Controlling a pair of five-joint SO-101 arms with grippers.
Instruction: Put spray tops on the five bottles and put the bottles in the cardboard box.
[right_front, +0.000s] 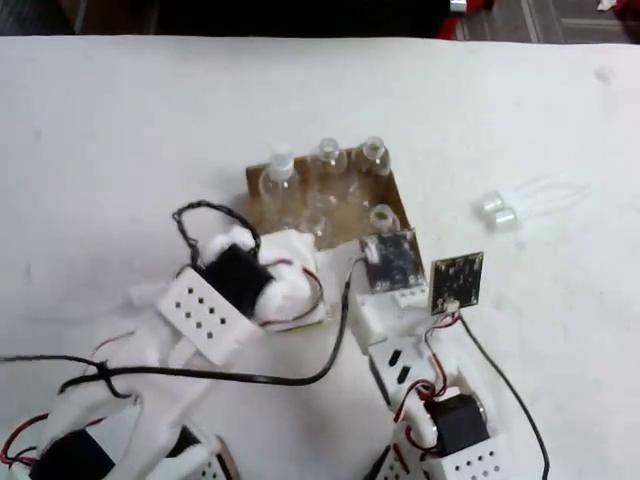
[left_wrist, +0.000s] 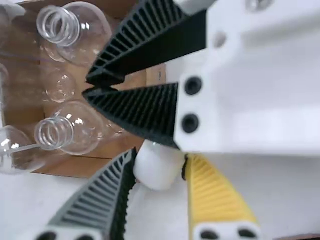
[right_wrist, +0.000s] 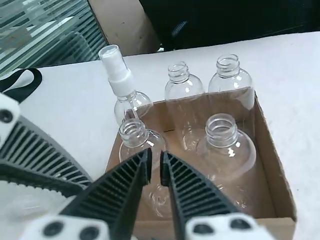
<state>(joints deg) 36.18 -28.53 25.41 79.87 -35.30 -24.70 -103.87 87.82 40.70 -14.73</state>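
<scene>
Upright bottles (right_wrist: 224, 145), necks up, crowd the cardboard box (right_wrist: 268, 165). Right hand (right_wrist: 155, 156) pressed together above it; left hand (left_wrist: 159, 159) pinches a spray top (left_wrist: 156, 174) beside its edge.

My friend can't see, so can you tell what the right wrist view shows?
Five clear bottles stand in a cardboard box; one wears a white spray top, four have open necks. The right gripper, black fingers shut and empty, hangs at the box's edge.

high view: high up and far, looks down on the table (right_front: 120, 120)
left wrist view: very close, looks down at the cardboard box (left_wrist: 75, 166) edge
right wrist view: close, looks slanting toward 12 o'clock
shared: the cardboard box
</scene>
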